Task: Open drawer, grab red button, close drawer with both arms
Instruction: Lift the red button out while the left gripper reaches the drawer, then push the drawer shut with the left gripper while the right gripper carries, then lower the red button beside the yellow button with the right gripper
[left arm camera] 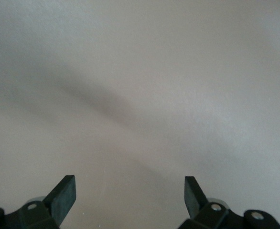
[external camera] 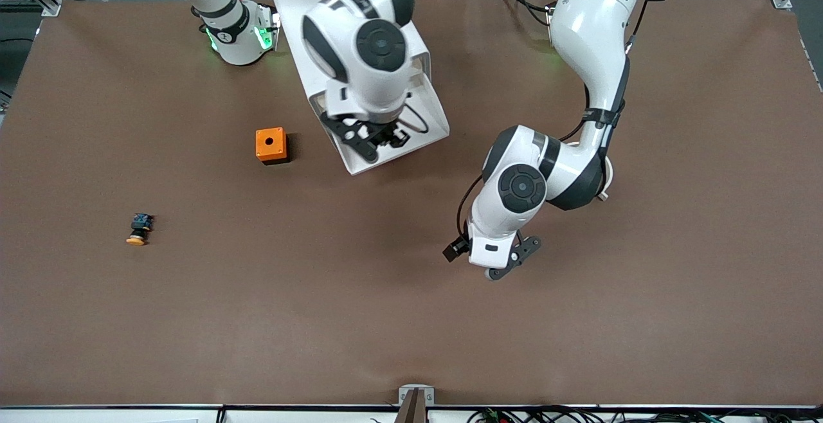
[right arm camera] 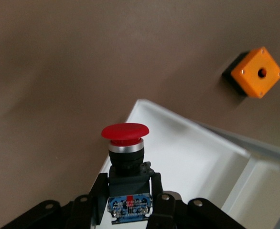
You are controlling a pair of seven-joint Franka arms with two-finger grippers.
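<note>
The right gripper [right arm camera: 128, 198] held the button [right arm camera: 125, 164], its red cap, black body and blue rear showing, above the open drawer [external camera: 429, 128]. The left gripper [left arm camera: 129, 200] hung spread wide over the desk [external camera: 643, 314].

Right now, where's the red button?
The red button is clamped in the right gripper, held up over the open drawer, with the orange cube beside the drawer toward the right arm's end.

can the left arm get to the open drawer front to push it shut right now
Probably yes. The left pincer hangs open and empty over bare table, the drawer front faces that stretch, and the right pincer, holding the button, is above the drawer, not before it.
</note>
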